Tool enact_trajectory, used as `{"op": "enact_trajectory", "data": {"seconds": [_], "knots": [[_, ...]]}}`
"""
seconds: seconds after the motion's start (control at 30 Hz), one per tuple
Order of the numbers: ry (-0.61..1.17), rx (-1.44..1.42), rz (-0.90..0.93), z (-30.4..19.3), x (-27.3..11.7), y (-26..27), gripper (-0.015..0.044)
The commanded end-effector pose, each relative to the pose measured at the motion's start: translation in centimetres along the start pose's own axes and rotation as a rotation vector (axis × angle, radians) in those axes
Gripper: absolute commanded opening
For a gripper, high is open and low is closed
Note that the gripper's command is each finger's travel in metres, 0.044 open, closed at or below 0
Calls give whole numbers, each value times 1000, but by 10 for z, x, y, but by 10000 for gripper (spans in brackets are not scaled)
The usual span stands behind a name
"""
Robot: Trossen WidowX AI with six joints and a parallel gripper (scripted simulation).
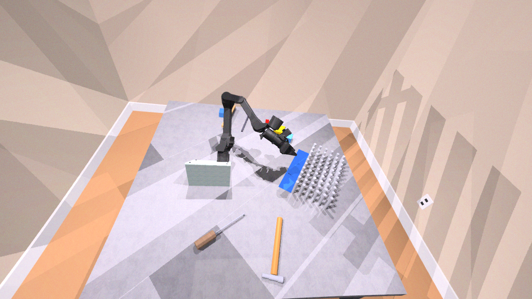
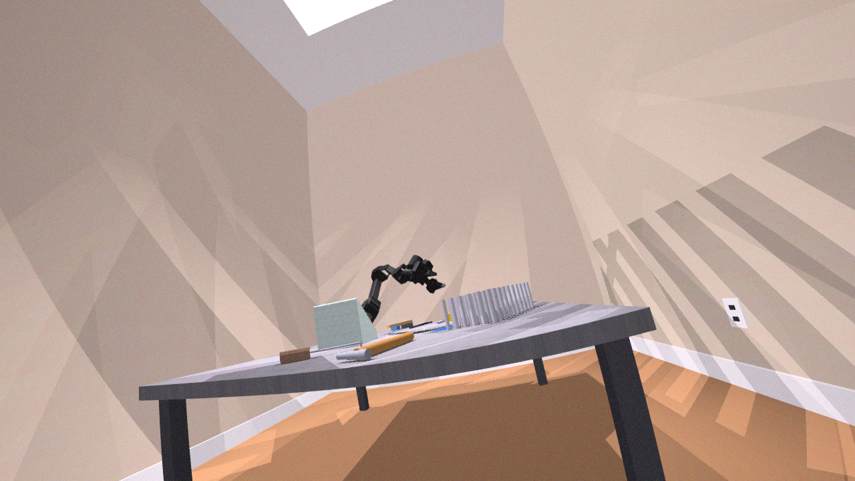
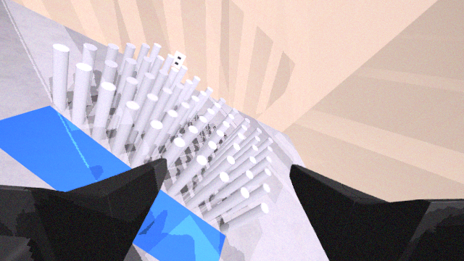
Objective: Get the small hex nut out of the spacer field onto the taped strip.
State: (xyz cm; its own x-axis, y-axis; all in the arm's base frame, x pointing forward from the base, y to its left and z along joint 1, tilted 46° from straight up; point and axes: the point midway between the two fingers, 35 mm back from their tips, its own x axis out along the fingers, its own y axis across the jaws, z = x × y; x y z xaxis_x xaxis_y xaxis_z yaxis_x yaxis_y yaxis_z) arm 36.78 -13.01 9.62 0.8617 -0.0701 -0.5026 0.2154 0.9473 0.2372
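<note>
Pincer point(image 1: 296, 153) point(image 2: 439, 279) point(image 3: 230, 167) spread apart, gripping nothing, raised near blue taped strip point(image 1: 295, 167) point(image 2: 442, 328) point(image 3: 32, 141), likely to survey pale upright metal spacers point(image 1: 329, 203) point(image 2: 472, 308) point(image 3: 60, 77) beyond. Hex nut not discernible. Behind, slim dark rod point(image 1: 245, 123), probably for hooking.

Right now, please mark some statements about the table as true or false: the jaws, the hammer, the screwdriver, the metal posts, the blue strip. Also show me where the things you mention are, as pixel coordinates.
1. The jaws point(image 1: 296, 153) point(image 2: 443, 280) are open with nothing between them. True.
2. The hammer point(image 1: 277, 245) point(image 2: 382, 343) lies on the blue strip point(image 1: 288, 176) point(image 3: 32, 145). False: it lies on the table away from the strip.
3. The metal posts point(image 1: 318, 174) point(image 2: 487, 308) point(image 3: 103, 112) are standing upright. True.
4. The screwdriver point(image 1: 205, 240) point(image 2: 294, 355) has a bright blue handle. False: its handle is brown.
5. The blue strip runs along one side of the group of posts. True.
6. The hammer is standing on its head. False: it lies flat.
</note>
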Motion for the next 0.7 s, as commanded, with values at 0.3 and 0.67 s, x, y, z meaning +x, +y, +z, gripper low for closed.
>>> {"op": "enact_trajectory", "data": {"seconds": [0.3,0.67], "knots": [[81,53,197,-6,16,62,440],[81,53,197,-6,16,62,440]]}}
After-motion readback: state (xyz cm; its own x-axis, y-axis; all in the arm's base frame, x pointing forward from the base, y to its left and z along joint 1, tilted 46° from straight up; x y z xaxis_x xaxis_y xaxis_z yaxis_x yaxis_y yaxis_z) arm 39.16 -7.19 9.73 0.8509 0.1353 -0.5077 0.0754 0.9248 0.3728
